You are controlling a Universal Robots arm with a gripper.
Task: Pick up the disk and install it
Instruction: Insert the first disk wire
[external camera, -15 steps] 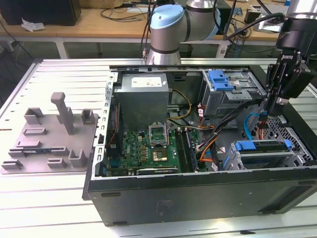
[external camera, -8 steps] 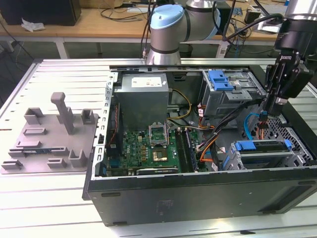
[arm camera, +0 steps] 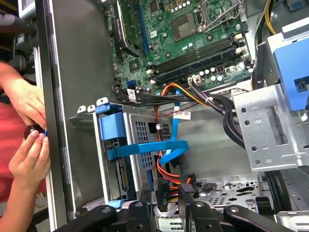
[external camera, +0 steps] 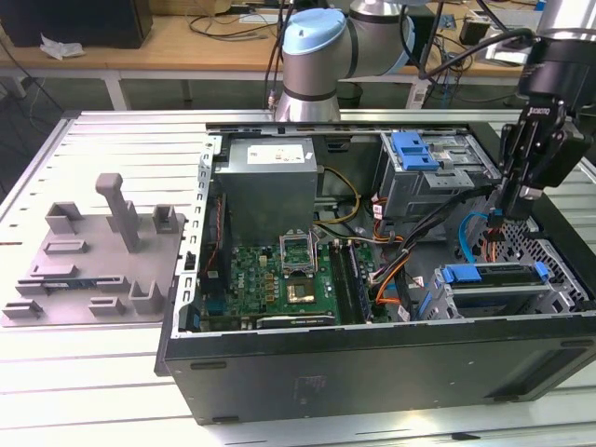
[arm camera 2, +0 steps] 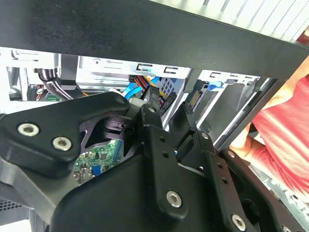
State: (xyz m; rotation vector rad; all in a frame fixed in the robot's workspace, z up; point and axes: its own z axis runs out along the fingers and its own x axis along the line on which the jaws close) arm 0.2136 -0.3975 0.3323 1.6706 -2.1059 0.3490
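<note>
The disk (external camera: 494,278), framed by its blue caddy rail, lies inside the open computer case (external camera: 372,363) in the low bay at the exterior view's right. In the first wrist view the disk (arm camera: 118,164) sits behind a blue rail end, with a blue cable looped across beside it. My gripper (external camera: 515,212) hangs just above and behind that bay. Its black fingers (arm camera: 145,195) stand apart with nothing between them, and orange wires and a black connector show through the gap. In the second wrist view my gripper (arm camera 2: 169,108) points into the case.
A grey fixture plate (external camera: 93,270) with upright posts lies on the table at the exterior view's left. A silver cage with a wide blue latch (external camera: 414,149) stands behind the bay. Cable bundles (external camera: 410,251) cross the case. A person's hands (arm camera: 26,140) hold a small black object outside the case wall.
</note>
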